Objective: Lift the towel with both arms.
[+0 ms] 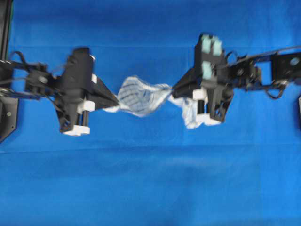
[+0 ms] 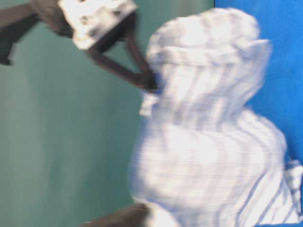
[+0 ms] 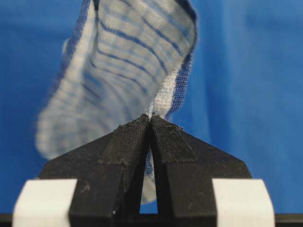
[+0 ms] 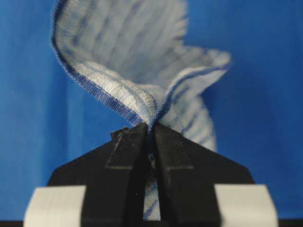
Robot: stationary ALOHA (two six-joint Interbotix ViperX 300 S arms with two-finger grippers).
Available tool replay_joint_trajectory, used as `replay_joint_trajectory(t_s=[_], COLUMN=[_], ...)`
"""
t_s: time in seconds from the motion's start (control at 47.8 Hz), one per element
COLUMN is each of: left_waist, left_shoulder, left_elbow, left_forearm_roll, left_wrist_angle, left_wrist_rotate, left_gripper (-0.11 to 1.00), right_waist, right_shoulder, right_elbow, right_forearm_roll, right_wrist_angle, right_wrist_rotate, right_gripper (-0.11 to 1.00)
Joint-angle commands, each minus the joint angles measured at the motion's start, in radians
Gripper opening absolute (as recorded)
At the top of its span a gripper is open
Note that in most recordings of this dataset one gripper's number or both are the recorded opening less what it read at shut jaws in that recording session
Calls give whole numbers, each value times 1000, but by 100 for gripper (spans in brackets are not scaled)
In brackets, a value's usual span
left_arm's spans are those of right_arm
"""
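Towel: the striped towel [image 1: 141, 96] hung bunched and twisted between the two grippers, above the blue sheet [image 1: 150, 179] — white cloth with thin blue-grey stripes and a blue hemmed edge.
Left gripper: the left gripper [image 1: 115, 99] was pinched tight on the towel's left end; in the left wrist view its black fingers [image 3: 127, 146] met at the tips with the cloth [image 3: 123, 71] squeezed between them.
Right gripper: the right gripper [image 1: 174, 87] was clamped on the towel's right end; in the right wrist view the hem [image 4: 142, 90] ran into the narrow slit between the tips.
Loose corner: part of the cloth drooped below the right gripper, in front of its white block [image 1: 199, 94].
Table-level view: blurred — the towel [image 2: 208, 132] filled the middle and right of the frame, a black fingertip pair [image 2: 147, 81] gripping its edge; which arm could not be told.
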Motion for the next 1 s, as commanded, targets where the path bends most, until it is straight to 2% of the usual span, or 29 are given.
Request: replay_joint_trajectory(t_s=[0.0,0.335,0.502,0.669,0.983], left_waist=[14,75,95,95,95], left_shoulder=[-67,-213,-238,-229,-198], left_elbow=[-43,-153,-230,-288,-302], left_forearm_roll=[0,0,0,0,0], left_wrist_angle=[-3,20,63,95,110], left_wrist_rotate=[-2,2,3,5,6], left_gripper=[1,1,1,1,1], right_waist=[-18,-49,-49,-49,-49], right_shoulder=[-63,-156,-179,-195,-193], right_elbow=[-63,-256,-342,-380,-379], right_forearm_roll=[-11,-69,-77,-81,-83], right_wrist_angle=[49,215,272,298,319], right_wrist_rotate=[-2,-5,-6,-9,-14], right_gripper=[5,5,5,5,5])
